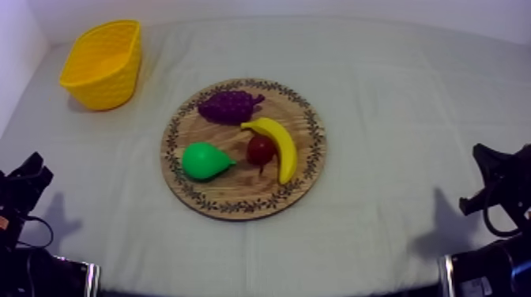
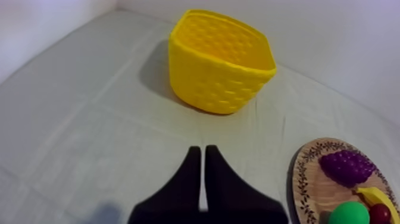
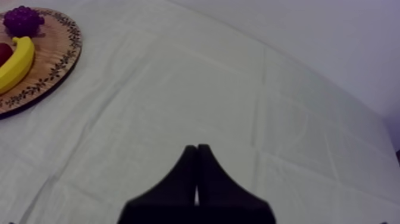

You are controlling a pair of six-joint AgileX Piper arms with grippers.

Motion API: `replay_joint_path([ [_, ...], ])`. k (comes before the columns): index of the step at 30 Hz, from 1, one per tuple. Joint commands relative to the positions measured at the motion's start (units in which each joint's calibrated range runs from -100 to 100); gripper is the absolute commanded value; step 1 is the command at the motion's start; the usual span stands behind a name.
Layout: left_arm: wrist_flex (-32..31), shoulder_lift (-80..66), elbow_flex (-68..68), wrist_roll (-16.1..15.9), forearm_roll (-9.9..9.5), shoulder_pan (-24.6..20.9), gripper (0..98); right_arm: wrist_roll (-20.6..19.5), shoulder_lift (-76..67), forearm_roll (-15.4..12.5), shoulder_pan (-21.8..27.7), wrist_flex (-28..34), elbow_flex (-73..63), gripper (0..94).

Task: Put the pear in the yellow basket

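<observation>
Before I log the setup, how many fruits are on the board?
4 on the board: grapes far side, pear left, banana right, small red fruit against the banana. None looks hidden.

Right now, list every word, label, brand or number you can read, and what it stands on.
None: nothing here reads as a word, number or sign.
The board has an ornamental rim, not letters; the basket has only a dimpled weave; the cloth is plain.

Green pear [image 1: 207,160], purple bunch of grapes [image 1: 230,105], yellow banana [image 1: 280,146], small red fruit [image 1: 261,148]. The wooden board [image 1: 237,186] is brown, its rim ringed with a dark leaf pattern. The yellow basket [image 1: 103,63] has a dimpled weave; cloth [image 1: 395,95] grey-white.
</observation>
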Motion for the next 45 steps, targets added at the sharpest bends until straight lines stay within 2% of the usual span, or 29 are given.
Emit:
replay_joint_path([
  [1,0.0,0.0,0.0,0.0,0.02,0.0,0.0,0.1,0.0,0.0,0.0,0.0,0.0,0.4],
  [26,1.5,0.0,-1.0,0.3,0.06,1.1,0.0,0.0,0.0,0.0,0.0,0.0,0.0,0.4],
  [34,6.9,0.2,-2.8,0.4,0.44,6.8,0.0,0.0,0.0,0.0,0.0,0.0,0.0,0.4],
  [40,7.1,2.7,-3.0,1.3,2.45,12.5,0.0,0.0,0.0,0.0,0.0,0.0,0.0,0.4],
  [45,5.4,8.5,-3.1,1.2,3.26,17.6,0.0,0.0,0.0,0.0,0.0,0.0,0.0,0.4],
])
